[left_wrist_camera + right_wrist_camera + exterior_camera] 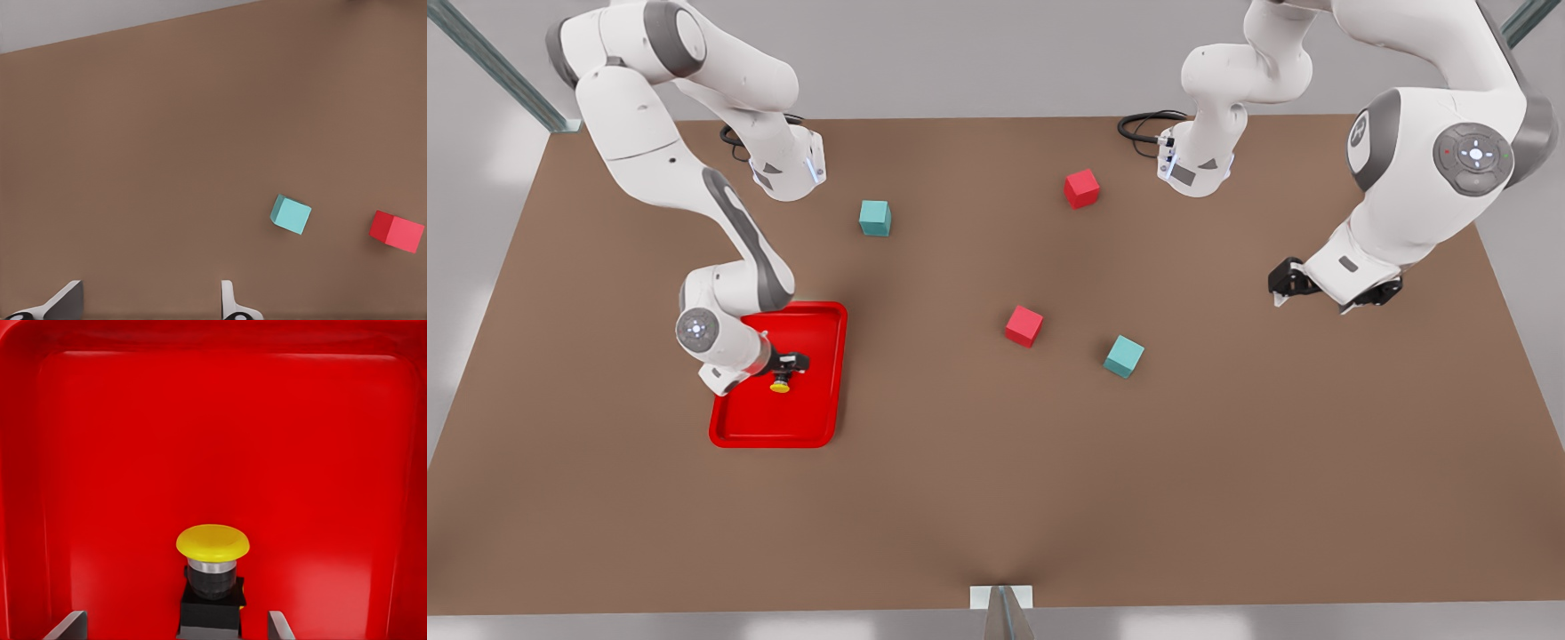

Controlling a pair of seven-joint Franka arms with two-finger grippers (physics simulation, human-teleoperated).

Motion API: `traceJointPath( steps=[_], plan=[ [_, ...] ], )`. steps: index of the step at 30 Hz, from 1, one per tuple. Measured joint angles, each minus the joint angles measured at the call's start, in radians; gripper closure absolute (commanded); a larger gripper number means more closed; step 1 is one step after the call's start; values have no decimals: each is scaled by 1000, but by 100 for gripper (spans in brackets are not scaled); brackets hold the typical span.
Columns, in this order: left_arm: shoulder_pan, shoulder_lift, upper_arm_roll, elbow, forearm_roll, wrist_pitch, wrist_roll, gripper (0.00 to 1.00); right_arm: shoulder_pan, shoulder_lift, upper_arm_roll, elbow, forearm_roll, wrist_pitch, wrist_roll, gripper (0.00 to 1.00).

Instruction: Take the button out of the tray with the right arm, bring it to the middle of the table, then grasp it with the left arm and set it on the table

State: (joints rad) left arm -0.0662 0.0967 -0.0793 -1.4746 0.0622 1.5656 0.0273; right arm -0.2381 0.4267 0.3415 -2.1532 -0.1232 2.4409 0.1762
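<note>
The right gripper [790, 364] sits low in the red tray [818, 418], jaws open around the yellow button [780, 385], maybe not touching. The left gripper [1325, 298] waits far right, open.

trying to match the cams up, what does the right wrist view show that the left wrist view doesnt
Right wrist view alone: the red tray and the button with its yellow cap, sitting between the right hand's open fingers, which are not closed on it.

Left wrist view alone: bare brown table with a teal cube and a red cube lying apart, beyond the left hand, whose open fingers hold nothing.

Shared: each view has its own hand's two fingertips spread at the frame edge.
</note>
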Motion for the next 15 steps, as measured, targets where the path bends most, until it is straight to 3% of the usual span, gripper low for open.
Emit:
traceJointPath(
  steps=[15],
  plan=[
    [0,10,0,0,0,1,0,0,-23,0,-3,-103,-5,56,43,0]
  ],
)
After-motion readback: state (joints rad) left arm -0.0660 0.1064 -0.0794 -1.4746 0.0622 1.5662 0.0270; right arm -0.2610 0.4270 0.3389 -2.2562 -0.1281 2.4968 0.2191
